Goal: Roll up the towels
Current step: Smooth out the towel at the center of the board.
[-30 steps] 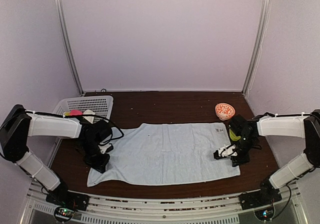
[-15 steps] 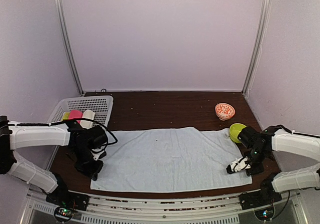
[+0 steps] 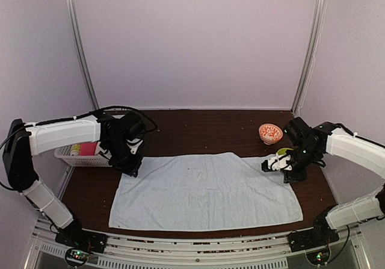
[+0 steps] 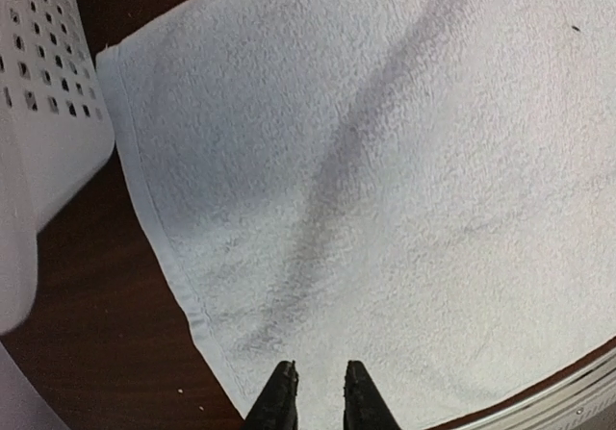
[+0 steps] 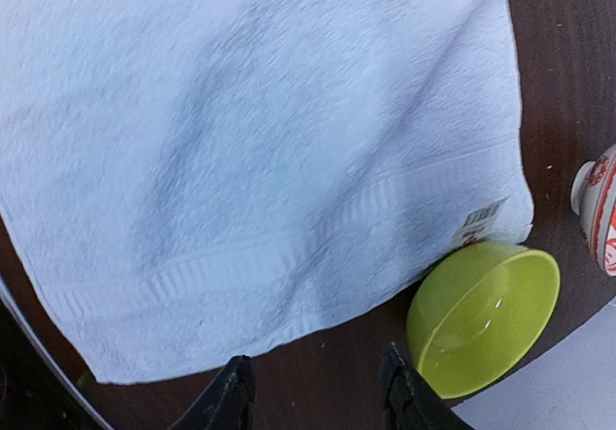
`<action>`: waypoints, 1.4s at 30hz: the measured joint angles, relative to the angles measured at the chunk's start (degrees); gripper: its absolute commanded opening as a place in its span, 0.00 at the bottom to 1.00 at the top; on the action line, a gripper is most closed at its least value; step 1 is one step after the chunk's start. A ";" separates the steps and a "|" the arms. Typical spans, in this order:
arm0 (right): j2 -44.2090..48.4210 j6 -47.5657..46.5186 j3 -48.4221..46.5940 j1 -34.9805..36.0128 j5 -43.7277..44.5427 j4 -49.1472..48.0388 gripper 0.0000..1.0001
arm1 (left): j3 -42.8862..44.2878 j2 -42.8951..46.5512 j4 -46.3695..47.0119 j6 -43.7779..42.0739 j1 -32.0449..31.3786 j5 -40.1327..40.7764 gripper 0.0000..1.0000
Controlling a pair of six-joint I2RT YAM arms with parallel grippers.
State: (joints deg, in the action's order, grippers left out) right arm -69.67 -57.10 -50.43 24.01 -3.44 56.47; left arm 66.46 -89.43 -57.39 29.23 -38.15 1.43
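Your pale blue rectangular cloth towel (image 3: 204,191) lies flat mid-frame on the dark wooden surface (image 3: 198,130), lilac walls (image 3: 192,40) behind. The left end effector (image 4: 318,372) is barely parted, the right end effector (image 5: 315,372) wide; both empty.

Towel (image 4: 385,161): terry cloth, matt, nubbly pile; flat-woven ribbed band near one short end.
Table (image 4: 106,353): dark wood, smooth, faint sheen.
Basket (image 4: 38,93): white perforated plastic.
Green bowl (image 5: 486,315): smooth, glossy.

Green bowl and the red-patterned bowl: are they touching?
Apart. The right wrist view shows a strip of bare table between the green bowl and the red-patterned bowl.
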 measured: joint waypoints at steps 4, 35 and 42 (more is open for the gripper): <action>-9.09 7.74 -4.52 -0.35 -3.37 -7.80 0.28 | 1.29 -3.30 3.67 -2.23 1.46 0.76 0.17; -26.67 15.30 -8.11 -15.78 9.18 -22.03 0.17 | 2.32 -8.98 9.51 -7.76 3.74 1.97 0.22; -24.24 17.00 -10.29 -15.26 1.27 -19.74 0.26 | 2.23 -11.26 10.47 -8.59 4.85 3.56 0.20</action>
State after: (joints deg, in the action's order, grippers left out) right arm -93.91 -40.10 -60.73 8.75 -2.17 36.73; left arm 68.69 -100.68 -46.92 20.64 -33.30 4.99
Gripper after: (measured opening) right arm 0.217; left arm 0.186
